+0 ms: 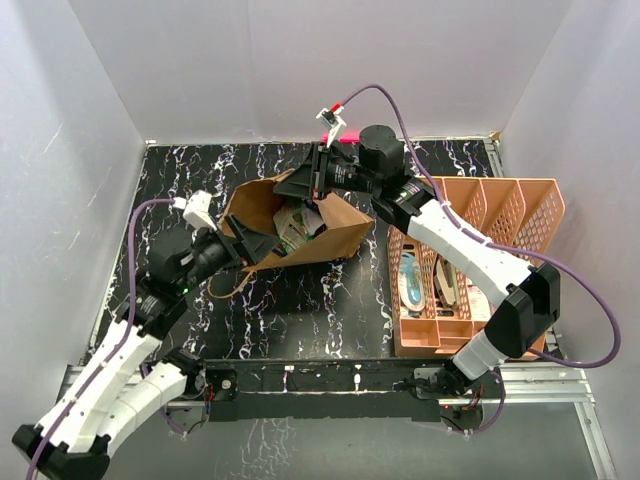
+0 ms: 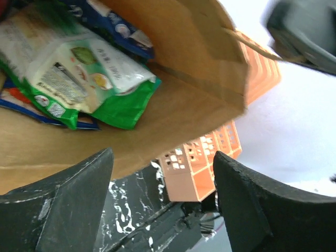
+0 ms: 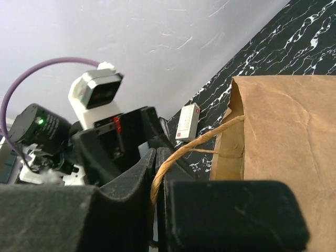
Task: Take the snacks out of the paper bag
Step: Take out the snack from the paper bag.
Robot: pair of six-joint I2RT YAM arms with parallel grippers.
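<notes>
The paper bag [image 1: 345, 238] lies on the counter [image 1: 300, 320] near its middle, with the snacks [image 1: 293, 228] inside it. The organiser [image 1: 520, 205] stands just beside the bag at its 3 o'clock. The left claw [image 1: 255, 245] is at the bag's 8 o'clock and the right claw [image 1: 318, 195] at its 12 o'clock rim.

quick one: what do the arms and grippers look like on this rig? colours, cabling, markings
The left arm and right arm have white link shells with black joints. A purple cable runs along each to a white wrist camera mount. The left gripper and right gripper are matte black with chunky wedge jaws; the left's show white scuffs. A green LED glows on a left-arm motor.
</notes>
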